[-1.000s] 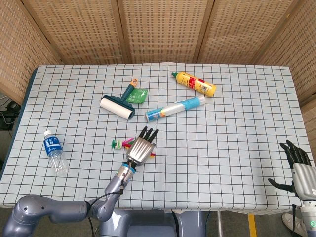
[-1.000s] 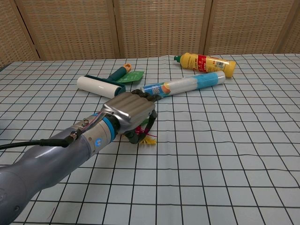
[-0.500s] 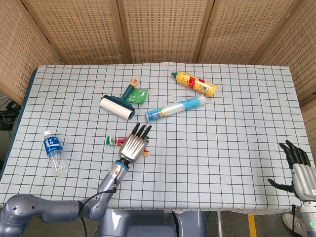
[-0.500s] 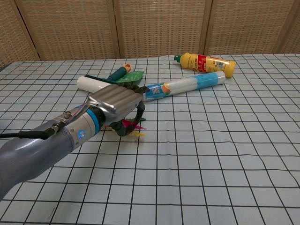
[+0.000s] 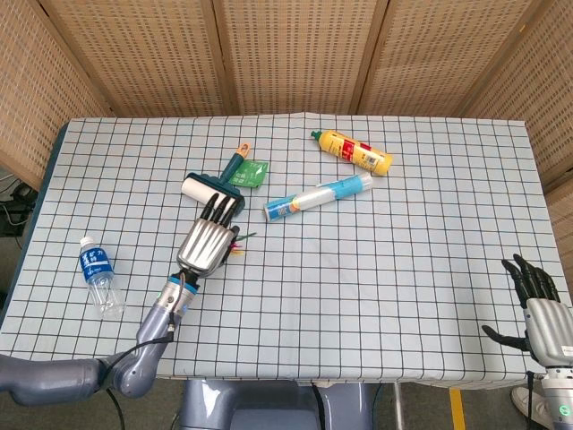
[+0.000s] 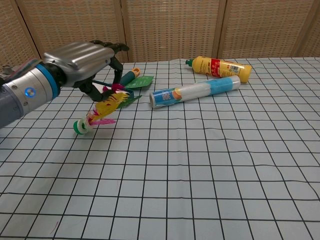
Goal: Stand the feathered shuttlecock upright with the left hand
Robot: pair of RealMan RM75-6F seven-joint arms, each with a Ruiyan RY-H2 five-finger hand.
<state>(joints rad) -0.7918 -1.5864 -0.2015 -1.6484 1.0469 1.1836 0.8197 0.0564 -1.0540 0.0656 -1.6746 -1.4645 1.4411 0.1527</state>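
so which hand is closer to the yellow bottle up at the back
Left. The left hand is lifted over the table's near-left part, holding the feathered shuttlecock, diagonally across from the yellow bottle. The right hand hangs off the table's near-right corner, further away.

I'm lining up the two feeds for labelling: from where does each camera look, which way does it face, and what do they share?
Head view: high above the near table edge, looking down on the checked table; shows the left hand, its arm, and the right hand at lower right.
Chest view: at chest height, well above the table, looking down at a slant across it toward the wicker screens; shows only the left hand and forearm.
Shared: the left hand gripping the feathered shuttlecock by its feathers, the yellow bottle, the blue tube.
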